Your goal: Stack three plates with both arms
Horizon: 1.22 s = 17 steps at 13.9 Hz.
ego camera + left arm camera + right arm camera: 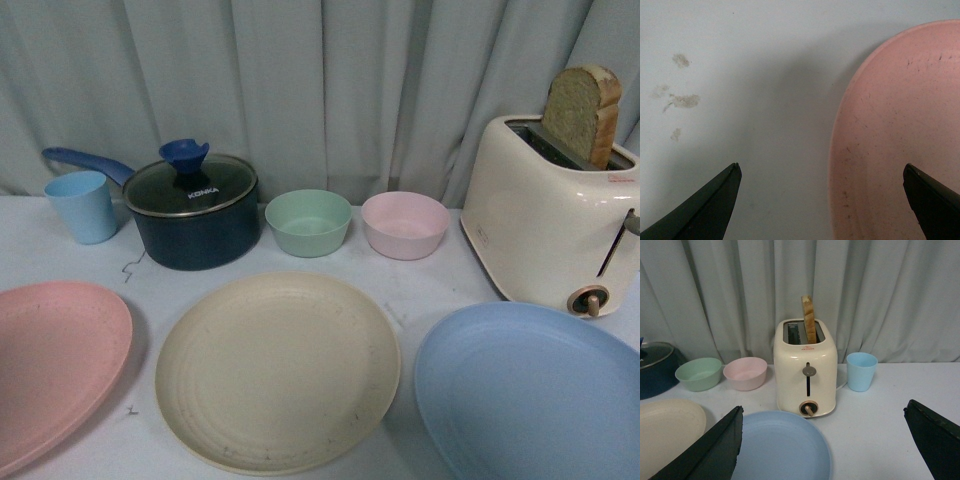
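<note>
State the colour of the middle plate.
Beige, faintly speckled: the middle plate shows best in the front view.

Soft, even light casts a broad shadow beside the pink plate (900, 140); views slightly hazy.

Three big round plates are lying flat on the tabletop (430, 285) in a row, right side up, each on its own. The pink plate (55, 365) is sitting on the left, partly cut off by the edge of the front view. The beige plate (277, 372) is resting in the middle, showing faint rings and tiny dark specks. The blue plate (530, 392) is lying on the right. Small gaps are showing between them.
</note>
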Each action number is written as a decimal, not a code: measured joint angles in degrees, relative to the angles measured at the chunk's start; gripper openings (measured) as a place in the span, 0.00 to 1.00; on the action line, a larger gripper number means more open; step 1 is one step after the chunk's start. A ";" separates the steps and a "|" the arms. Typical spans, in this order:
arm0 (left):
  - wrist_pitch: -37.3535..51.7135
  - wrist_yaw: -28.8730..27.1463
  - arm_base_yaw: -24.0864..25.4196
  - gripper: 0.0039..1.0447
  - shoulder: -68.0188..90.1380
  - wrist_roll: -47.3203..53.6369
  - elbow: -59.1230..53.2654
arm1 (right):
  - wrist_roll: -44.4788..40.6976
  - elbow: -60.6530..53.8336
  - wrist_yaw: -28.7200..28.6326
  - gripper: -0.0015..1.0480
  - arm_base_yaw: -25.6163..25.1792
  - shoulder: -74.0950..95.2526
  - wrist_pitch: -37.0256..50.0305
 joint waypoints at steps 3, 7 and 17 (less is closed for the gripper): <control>2.58 -1.53 -0.90 0.94 1.81 0.09 -0.35 | 0.00 0.00 0.00 0.94 0.00 0.00 0.00; 1.99 -1.92 -1.66 0.63 2.05 0.57 -0.63 | 0.00 0.00 0.00 0.94 0.00 0.00 0.00; -8.87 -0.92 -2.62 0.03 -12.98 -3.39 -0.48 | -0.02 0.00 0.00 0.94 0.00 0.00 0.00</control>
